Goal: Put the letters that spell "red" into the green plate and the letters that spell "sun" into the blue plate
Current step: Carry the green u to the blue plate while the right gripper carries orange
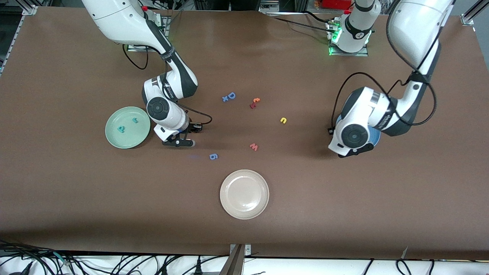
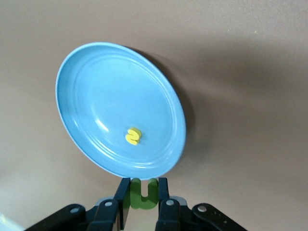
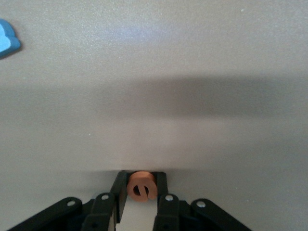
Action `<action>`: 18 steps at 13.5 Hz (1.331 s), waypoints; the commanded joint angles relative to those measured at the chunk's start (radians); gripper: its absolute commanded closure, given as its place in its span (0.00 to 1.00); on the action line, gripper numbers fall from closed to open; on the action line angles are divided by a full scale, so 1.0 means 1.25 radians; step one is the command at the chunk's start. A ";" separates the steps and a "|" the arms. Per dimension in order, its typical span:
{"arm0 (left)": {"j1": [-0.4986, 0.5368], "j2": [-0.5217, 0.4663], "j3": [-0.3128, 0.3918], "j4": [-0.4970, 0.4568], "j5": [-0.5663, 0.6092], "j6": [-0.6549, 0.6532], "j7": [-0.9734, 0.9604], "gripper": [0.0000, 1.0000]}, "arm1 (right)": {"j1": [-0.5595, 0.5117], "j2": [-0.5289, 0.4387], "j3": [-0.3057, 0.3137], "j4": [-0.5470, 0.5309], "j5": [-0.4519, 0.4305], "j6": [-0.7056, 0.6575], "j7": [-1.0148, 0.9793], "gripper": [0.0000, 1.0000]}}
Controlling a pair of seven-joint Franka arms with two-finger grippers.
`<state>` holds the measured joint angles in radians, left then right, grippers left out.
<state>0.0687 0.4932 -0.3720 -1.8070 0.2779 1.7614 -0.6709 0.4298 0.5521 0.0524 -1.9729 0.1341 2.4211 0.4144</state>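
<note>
Counting the plates, I made it three: the green plate (image 1: pixel 114 135) at the right arm's end of the table, a cream-white plate (image 1: pixel 244 194) nearest the front camera, and the blue plate (image 2: pixel 96 96) at the left arm's end, mostly hidden under the left arm in the front view. Two teal letters lay in the green plate, the d (image 1: pixel 121 129) and the r (image 1: pixel 135 120), apart from each other. One small yellow s (image 2: pixel 133 135) lay in the blue plate.

The right gripper (image 3: pixel 140 191) was low at the table just beside the green plate, its fingers pinched on the orange e (image 3: pixel 141 186). The left gripper (image 2: pixel 142 195) hung by the blue plate's rim, fingers clamped on the green n (image 2: pixel 143 194).

Loose on the brown table (image 1: pixel 76 210) I counted seven more letters: a yellow u (image 1: pixel 283 120) alone near the middle, a blue D and x (image 1: pixel 229 96) touching as a pair, an orange and red pair (image 1: pixel 255 102) near them, a pinkish-red w (image 1: pixel 254 146), and a blue g (image 1: pixel 214 156) closer to the cream-white plate. I could read no brand or label anywhere; the foam letters were the only legible writing.
</note>
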 commanded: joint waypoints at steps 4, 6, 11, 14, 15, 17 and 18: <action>0.328 -0.160 -0.207 -0.378 0.033 0.428 0.119 0.73 | -0.006 -0.098 -0.102 0.043 -0.002 -0.222 -0.032 0.76; 0.333 -0.153 -0.206 -0.391 0.046 0.456 0.135 0.72 | -0.006 -0.120 -0.158 0.042 -0.003 -0.269 -0.069 0.76; 0.339 -0.128 -0.204 -0.380 0.089 0.453 0.127 0.00 | -0.006 -0.130 -0.308 0.024 -0.004 -0.378 -0.128 0.76; 0.332 -0.131 -0.208 -0.367 0.086 0.445 0.120 0.00 | -0.006 -0.138 -0.346 -0.034 -0.004 -0.378 -0.134 0.76; 0.324 -0.131 -0.217 -0.366 0.080 0.445 0.102 0.00 | -0.006 -0.143 -0.355 -0.062 -0.004 -0.377 -0.134 0.76; 0.277 -0.122 -0.246 -0.344 0.078 0.445 0.044 0.00 | -0.006 -0.143 -0.376 -0.097 -0.004 -0.369 -0.139 0.76; 0.233 -0.111 -0.247 -0.325 0.077 0.445 0.014 0.00 | -0.006 -0.141 -0.382 -0.106 -0.004 -0.360 -0.153 0.76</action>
<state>0.4436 0.3436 -0.6657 -2.2526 0.3550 2.3250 -0.5701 0.4123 0.4050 -0.4005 -2.0534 0.1340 1.9533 0.2524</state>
